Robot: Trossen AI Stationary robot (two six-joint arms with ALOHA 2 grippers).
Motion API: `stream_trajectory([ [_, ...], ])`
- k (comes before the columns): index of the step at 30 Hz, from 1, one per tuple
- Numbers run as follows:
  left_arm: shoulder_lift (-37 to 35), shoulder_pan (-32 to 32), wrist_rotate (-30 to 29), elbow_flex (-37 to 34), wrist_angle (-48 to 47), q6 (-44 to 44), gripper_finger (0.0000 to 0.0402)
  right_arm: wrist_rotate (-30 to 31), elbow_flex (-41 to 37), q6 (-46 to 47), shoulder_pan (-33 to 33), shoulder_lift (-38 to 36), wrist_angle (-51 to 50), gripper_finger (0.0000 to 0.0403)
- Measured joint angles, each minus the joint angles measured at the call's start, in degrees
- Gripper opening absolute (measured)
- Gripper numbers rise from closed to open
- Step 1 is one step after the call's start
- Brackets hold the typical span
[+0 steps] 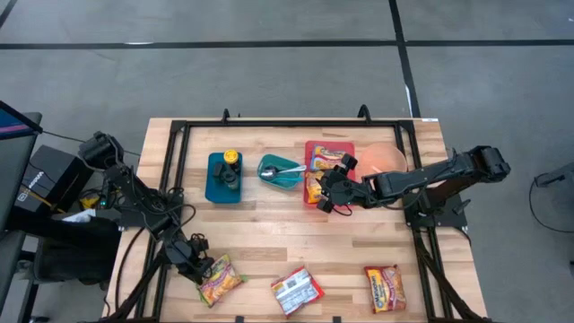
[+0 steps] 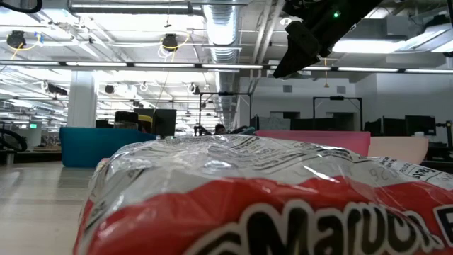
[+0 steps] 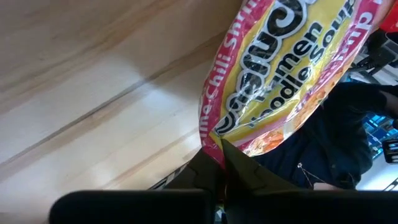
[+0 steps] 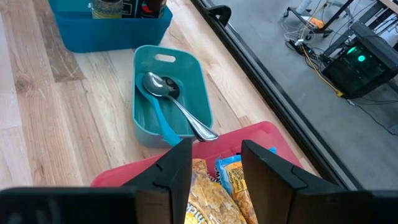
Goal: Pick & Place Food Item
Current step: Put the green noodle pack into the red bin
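Note:
My left gripper (image 1: 195, 266) is at the table's near left, shut on a yellow and pink ramen packet (image 1: 221, 280), which also shows in the left wrist view (image 3: 273, 81). My right gripper (image 4: 214, 171) is open and hovers above the near part of the red tray (image 1: 328, 154), over the noodle packets (image 4: 214, 193) lying in it. It shows high above the table in the low view (image 2: 301, 44). Two more ramen packets lie flat on the table's near side, a red and white one (image 1: 296, 290) and a red and yellow one (image 1: 385, 288). My left gripper pinches the yellow packet at its edge (image 3: 213, 151) between its two shut fingers (image 3: 239, 169). The fingers come from the table's left side, slanting downward. The packet stretches away from the fingers toward the right, close over the wood; whether it is lifted clear I cannot tell.
A teal bin (image 1: 280, 173) with spoons (image 4: 163, 87) and a blue bin (image 1: 224, 178) with small jars stand left of the red tray. A pink plate (image 1: 384, 160) lies right of it. A black frame (image 1: 179, 152) runs around the table top. The red and white packet fills the low view (image 2: 248, 198).

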Motion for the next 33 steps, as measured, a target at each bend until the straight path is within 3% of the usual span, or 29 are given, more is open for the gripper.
stream_trajectory([
  [17,-0.02,0.0,-0.91,0.04,1.05,6.03,0.0001,0.0,0.0,0.01,-0.01,0.0,0.01,0.0132],
  [33,-2.3,0.02,-13.61,0.07,6.57,17.3,0.0,0.02,0.0,0.0,-0.02,0.0,0.05,0.0132],
])
